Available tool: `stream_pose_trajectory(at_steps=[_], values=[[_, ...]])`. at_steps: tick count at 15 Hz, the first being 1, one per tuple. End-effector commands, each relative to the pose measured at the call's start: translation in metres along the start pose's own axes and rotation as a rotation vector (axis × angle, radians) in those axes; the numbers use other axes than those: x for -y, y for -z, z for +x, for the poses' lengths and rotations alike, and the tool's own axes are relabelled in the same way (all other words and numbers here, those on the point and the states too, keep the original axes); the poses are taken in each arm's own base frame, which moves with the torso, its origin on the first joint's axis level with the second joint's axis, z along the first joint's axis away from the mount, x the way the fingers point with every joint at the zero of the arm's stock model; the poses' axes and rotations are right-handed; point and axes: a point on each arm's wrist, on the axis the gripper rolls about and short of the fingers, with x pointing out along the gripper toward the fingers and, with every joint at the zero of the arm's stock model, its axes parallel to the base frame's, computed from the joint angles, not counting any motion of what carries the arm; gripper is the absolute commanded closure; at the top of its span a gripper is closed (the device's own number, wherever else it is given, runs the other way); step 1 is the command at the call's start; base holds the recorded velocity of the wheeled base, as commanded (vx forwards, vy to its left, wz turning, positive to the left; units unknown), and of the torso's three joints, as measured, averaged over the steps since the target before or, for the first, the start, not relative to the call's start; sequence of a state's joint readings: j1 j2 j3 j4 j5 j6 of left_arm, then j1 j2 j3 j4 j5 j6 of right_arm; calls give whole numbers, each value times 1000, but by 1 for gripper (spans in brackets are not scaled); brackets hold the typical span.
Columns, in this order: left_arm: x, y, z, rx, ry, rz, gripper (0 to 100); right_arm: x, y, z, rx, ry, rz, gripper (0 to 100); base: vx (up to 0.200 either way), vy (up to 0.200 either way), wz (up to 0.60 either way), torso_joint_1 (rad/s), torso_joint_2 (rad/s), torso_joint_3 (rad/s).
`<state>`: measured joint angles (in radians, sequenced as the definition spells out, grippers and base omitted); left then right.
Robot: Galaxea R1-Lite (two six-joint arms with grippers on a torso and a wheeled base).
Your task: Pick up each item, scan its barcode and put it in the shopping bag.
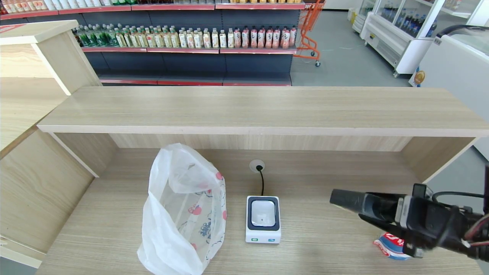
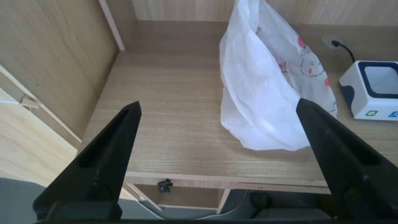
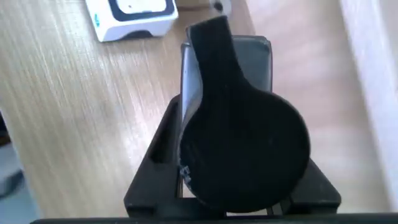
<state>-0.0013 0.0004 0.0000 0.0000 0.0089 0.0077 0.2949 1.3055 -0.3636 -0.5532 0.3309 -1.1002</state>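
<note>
Presently the right gripper [image 1: 376,212] hangs over the worktop [image 1: 324,244], right of the scanner [image 1: 263,218], jaws pinching a dark item [image 1: 345,201] of unclear kind. A red-and-blue packet [image 1: 390,246] lies on the worktop beneath that arm. The shopping bag [image 1: 183,214] stands just left of the scanner. The left gripper [image 2: 219,107] has its jaws spread wide.

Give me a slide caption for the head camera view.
Open shopping bag and barcode scanner on the wooden counter, right hand near a red-and-blue packet.
</note>
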Motion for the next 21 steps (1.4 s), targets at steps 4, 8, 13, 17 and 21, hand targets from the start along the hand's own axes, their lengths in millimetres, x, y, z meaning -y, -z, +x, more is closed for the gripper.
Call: stream_pose_trajectory(at_steps=[4, 8, 13, 17, 21], values=[[0, 0, 0, 0, 0, 0, 0, -18, -24, 2, 476, -53, -1121, 100, 0, 0, 0, 0, 0, 0], [0, 0, 0, 0, 0, 0, 0, -32, -36, 11, 622, -51, -1405, 100, 0, 0, 0, 0, 0, 0], [0, 0, 0, 0, 0, 0, 0, -28, -42, 9, 754, 26, -1511, 100, 0, 0, 0, 0, 0, 0], [0, 0, 0, 0, 0, 0, 0, -15, -50, 8, 750, 125, -1556, 100, 0, 0, 0, 0, 0, 0], [0, 0, 0, 0, 0, 0, 0, -12, -52, 14, 735, 186, -1578, 100, 0, 0, 0, 0, 0, 0]])
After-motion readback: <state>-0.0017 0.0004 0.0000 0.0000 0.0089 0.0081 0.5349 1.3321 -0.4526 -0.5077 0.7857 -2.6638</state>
